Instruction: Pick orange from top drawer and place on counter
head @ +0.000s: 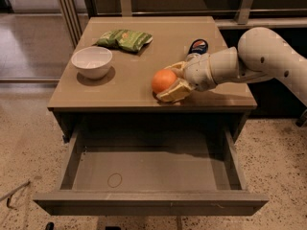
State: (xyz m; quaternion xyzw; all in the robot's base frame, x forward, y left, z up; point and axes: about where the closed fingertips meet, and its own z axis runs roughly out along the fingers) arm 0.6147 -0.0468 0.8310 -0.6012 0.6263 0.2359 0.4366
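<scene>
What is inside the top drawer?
Only a faint ring mark on the top drawer floor; its rear is hidden under the counter. The tool holds the orange on the counter.

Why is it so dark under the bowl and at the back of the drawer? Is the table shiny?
Camera view: the white bowl casts a soft shadow around its base on the counter; the gripper, fingers shut on the orange near the counter's front edge, shades the spot beneath; the counter overhangs the top drawer, darkening its back; the counter shows only a mild sheen.
</scene>
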